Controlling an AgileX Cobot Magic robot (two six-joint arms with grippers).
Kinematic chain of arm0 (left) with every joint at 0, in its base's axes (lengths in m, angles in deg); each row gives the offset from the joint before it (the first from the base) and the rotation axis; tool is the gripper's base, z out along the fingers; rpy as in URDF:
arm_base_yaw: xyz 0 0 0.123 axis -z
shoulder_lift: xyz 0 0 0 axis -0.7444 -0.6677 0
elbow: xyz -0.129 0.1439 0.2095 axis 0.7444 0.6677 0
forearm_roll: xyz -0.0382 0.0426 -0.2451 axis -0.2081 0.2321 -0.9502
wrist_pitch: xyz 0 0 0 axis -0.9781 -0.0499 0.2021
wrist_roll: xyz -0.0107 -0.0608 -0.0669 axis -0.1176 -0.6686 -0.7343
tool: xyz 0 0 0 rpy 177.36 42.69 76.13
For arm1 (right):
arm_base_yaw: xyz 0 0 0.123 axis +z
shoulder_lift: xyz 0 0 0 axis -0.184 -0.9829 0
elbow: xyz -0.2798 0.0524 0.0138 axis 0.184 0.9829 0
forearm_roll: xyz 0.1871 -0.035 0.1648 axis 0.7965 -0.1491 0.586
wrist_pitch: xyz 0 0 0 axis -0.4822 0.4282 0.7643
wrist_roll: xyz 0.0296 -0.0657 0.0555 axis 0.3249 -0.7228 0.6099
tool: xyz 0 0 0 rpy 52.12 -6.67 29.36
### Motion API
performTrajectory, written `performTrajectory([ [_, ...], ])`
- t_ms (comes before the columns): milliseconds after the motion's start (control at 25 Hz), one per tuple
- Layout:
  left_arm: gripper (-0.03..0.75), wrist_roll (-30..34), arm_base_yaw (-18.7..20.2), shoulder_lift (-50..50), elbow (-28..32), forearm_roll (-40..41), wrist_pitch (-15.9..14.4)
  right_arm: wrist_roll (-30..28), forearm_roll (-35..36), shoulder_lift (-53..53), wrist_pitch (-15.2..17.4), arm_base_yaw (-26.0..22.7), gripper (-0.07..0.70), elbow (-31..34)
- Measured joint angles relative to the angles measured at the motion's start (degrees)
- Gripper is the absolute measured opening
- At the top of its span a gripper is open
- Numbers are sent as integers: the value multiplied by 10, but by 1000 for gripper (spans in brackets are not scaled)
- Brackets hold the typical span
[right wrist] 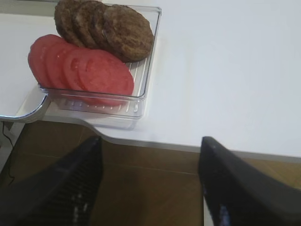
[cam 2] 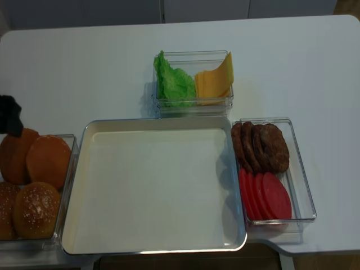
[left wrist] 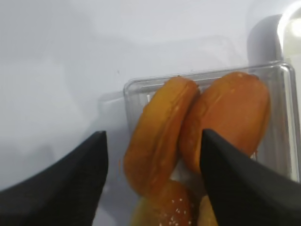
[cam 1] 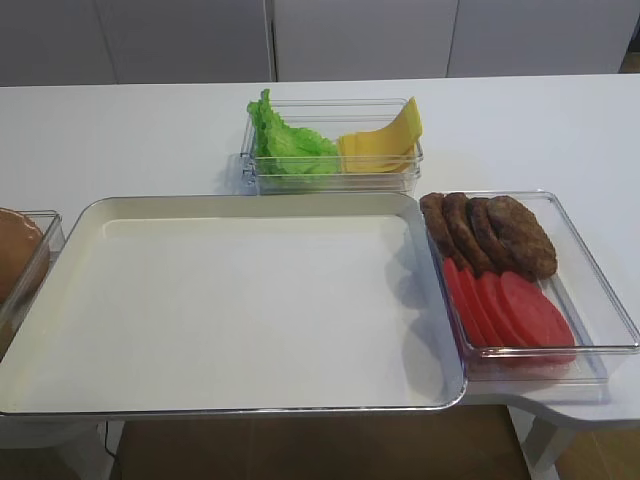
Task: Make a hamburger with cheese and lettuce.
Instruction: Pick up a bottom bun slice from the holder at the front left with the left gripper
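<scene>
Several golden-brown bun halves [left wrist: 162, 127] stand and lie in a clear container [left wrist: 136, 87] at the table's left [cam 2: 48, 160]; two have smooth crusts and two have sesame seeds [left wrist: 164, 207]. No pale cut face shows. My left gripper [left wrist: 153, 141] is open and empty just above the smooth buns, one finger on each side. A dark part of the left arm [cam 2: 9, 115] shows at the left edge. Green ruffled lettuce [cam 1: 290, 145] and yellow cheese slices [cam 1: 385, 140] share a clear box at the back. My right gripper [right wrist: 151, 141] is open and empty over the floor, off the table's front right edge.
A large white tray [cam 1: 250, 200] with a metal rim fills the middle of the table. To its right a clear container holds brown patties [cam 1: 490, 235] and red tomato slices [cam 1: 510, 305], also in the right wrist view [right wrist: 94, 70].
</scene>
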Motion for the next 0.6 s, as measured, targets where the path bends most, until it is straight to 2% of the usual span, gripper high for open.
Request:
performTrajectory([
  [200, 454, 41, -12, -1, 0, 0, -21, 0, 0, 0, 0, 0, 478, 0],
  [600, 454, 60, -12, -15, 0, -32, -22, 0, 0, 0, 0, 0, 478, 0],
])
